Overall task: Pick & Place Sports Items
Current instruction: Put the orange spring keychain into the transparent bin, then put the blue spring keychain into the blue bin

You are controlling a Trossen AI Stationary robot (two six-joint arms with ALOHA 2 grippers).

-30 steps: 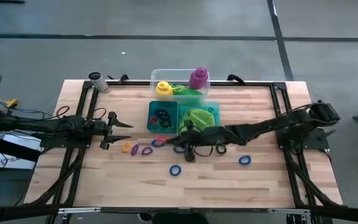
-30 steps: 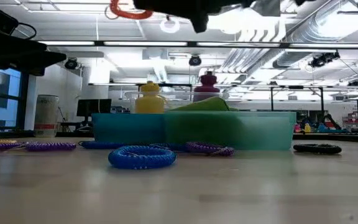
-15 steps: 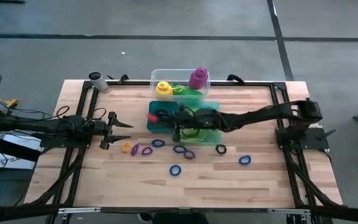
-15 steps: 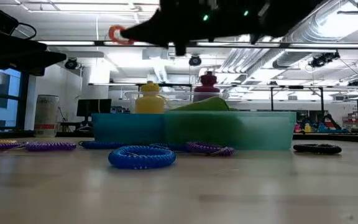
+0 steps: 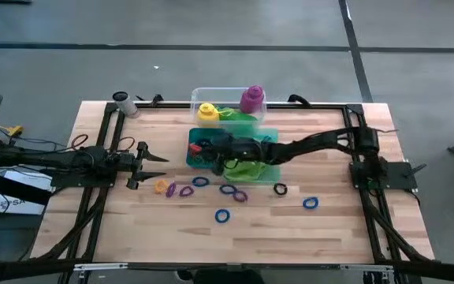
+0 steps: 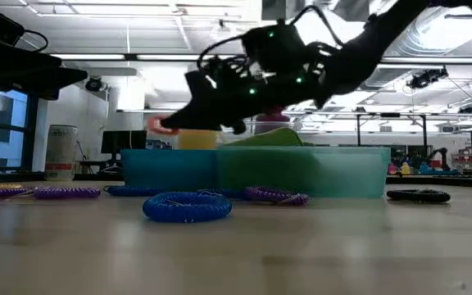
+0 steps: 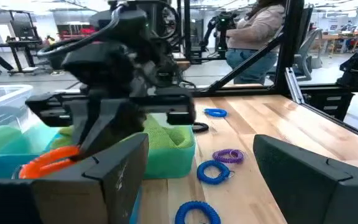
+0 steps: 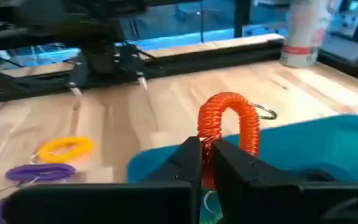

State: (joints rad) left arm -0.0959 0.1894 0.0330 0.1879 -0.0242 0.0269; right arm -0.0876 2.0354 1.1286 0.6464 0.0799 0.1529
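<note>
My right gripper (image 8: 207, 149) reaches in from the table's right and is shut on a red coil ring (image 5: 195, 147). It holds the ring over the left compartment of the teal tray (image 6: 301, 172). A lime-green cloth (image 5: 252, 168) lies in the tray's right compartment, partly under the arm. The yellow bottle (image 5: 206, 112) and the purple bottle (image 5: 251, 99) stand in the clear tub (image 5: 195, 96) behind the tray. Several blue, purple, yellow and black rings lie on the wood in front of the tray. My left gripper (image 5: 160, 158) waits open at the table's left. My right gripper pinches one side of the red ring's loop (image 8: 211, 138) between its two fingers. The fingers come from the table's right, slanting a little downward. The rest of the loop sticks out past the fingertips (image 6: 164, 125), lifted clear just above the tray's rim.
Loose rings on the table: one yellow (image 5: 161, 187), three purple (image 5: 184, 190), four blue (image 5: 310, 203), one black (image 5: 280, 189). Several dark rings lie in the tray's left compartment (image 5: 206, 151). A white can (image 5: 121, 99) stands at the far left corner. Black frame rails run along the table's sides.
My right gripper has carried the red ring from above the table's middle toward the far edge and down. The ring now hangs low over the tray's left compartment. The gripper has stayed shut on the ring.
</note>
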